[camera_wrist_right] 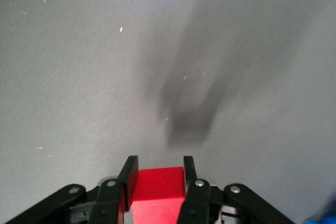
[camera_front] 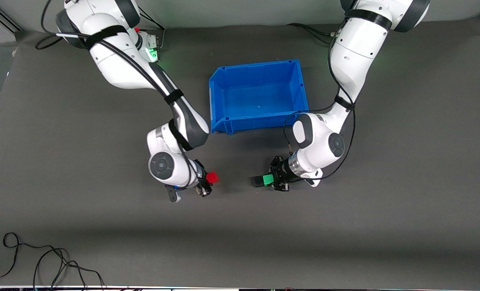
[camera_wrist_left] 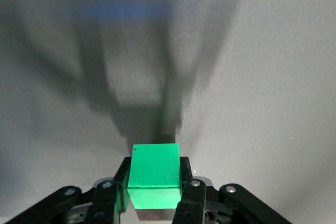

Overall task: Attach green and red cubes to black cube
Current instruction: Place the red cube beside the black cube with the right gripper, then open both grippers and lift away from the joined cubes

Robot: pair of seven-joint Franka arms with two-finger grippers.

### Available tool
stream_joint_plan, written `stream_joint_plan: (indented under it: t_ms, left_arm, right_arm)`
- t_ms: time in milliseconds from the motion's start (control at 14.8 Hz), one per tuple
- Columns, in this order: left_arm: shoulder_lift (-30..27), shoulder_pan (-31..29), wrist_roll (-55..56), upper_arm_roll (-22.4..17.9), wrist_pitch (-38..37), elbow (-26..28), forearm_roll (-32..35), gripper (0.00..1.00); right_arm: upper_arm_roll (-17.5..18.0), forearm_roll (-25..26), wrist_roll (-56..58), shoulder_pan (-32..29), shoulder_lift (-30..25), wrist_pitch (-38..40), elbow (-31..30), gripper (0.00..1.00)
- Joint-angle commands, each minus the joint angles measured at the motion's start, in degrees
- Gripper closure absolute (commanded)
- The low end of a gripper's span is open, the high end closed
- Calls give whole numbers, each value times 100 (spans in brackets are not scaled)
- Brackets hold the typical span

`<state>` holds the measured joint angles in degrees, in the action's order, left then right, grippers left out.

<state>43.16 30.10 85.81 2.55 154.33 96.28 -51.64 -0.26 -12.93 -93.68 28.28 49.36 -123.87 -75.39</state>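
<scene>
Both arms working, low in the middle of the front view, below the blue bin (camera_front: 257,66). My right tool (camera_front: 209,182) is pinching the red cube (camera_front: 212,177) by two opposite faces. My left tool (camera_front: 271,180) is pinching the green cube (camera_front: 268,179) the same way. A dark block, which I take for the black cube (camera_front: 257,181), sits against the green cube's face toward the right arm; I cannot tell whether the two are already joined. The reds and greens are near but apart, with bare bench (camera_front: 232,226) between them. Judgement: the step is to bring red onto the black block's free face. Do it well by levelling both tools, squaring the faces before contact, closing slowly along one straight line, and pressing without loosening either pinch. A lone cube has no long axis. The green-and-dark pair does, lying across the front view and pointing at red. Red looks slightly turned against that line, so correct that first.
</scene>
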Motion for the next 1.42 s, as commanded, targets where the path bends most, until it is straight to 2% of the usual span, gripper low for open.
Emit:
stream_joint_plan:
  t_ms: [0, 202, 337, 404, 472, 539, 607, 674, 944, 1011, 1079, 1146, 1213, 1348]
  left_arm:
    - [140, 303, 261, -105, 203, -188, -57, 73]
    - [254, 434, 331, -96, 369, -285, -57, 72]
    - [324, 514, 366, -105, 414, -346, -48, 69]
    - [333, 523, 375, -105, 422, -364, -48, 61]
    - [342, 523, 375, -105, 422, -364, -40, 47]
    - [351, 523, 375, -105, 422, -364, -40, 41]
    - [342, 531, 367, -105, 431, -364, -31, 24]
    - [342, 523, 358, -105, 422, -364, 21, 2]
    - [272, 409, 183, -184, 326, -312, 109, 0]
    - [194, 261, 34, -202, 282, -277, 197, 0]
    - [132, 59, -124, -211, 99, -268, 267, 0]
    - [44, -91, -317, -219, -173, -268, 346, 0]
    - [-70, -301, -537, -219, -436, -250, 460, 0]
    - [-342, -810, -993, -219, -1025, -154, 758, 0]
  right_arm:
    - [-9, -123, -554, 256, 706, 82, 990, 86]
    - [-9, -131, -739, 301, 1136, -49, 1404, 86]
    - [61, -140, -1002, 301, 1172, -286, 1422, 86]
    - [174, -123, -1125, 327, 1216, -348, 1431, 86]
    - [176, -105, -1161, 415, 1277, -401, 1440, 86]
    - [176, -105, -1161, 433, 1287, -410, 1440, 86]
    - [176, -105, -1170, 433, 1287, -410, 1440, 85]
    - [176, -105, -1179, 442, 1296, -419, 1431, 85]
    - [176, -96, -1214, 477, 1304, -410, 1422, 83]
    - [176, -87, -1214, 477, 1304, -410, 1405, 69]
    - [176, -70, -1214, 468, 1304, -410, 1378, 24]
    - [167, -61, -1206, 477, 1304, -419, 1378, 8]
    - [167, -52, -1205, 468, 1287, -419, 1387, 0]
    - [167, -70, -1153, 434, 1200, -367, 1396, 0]
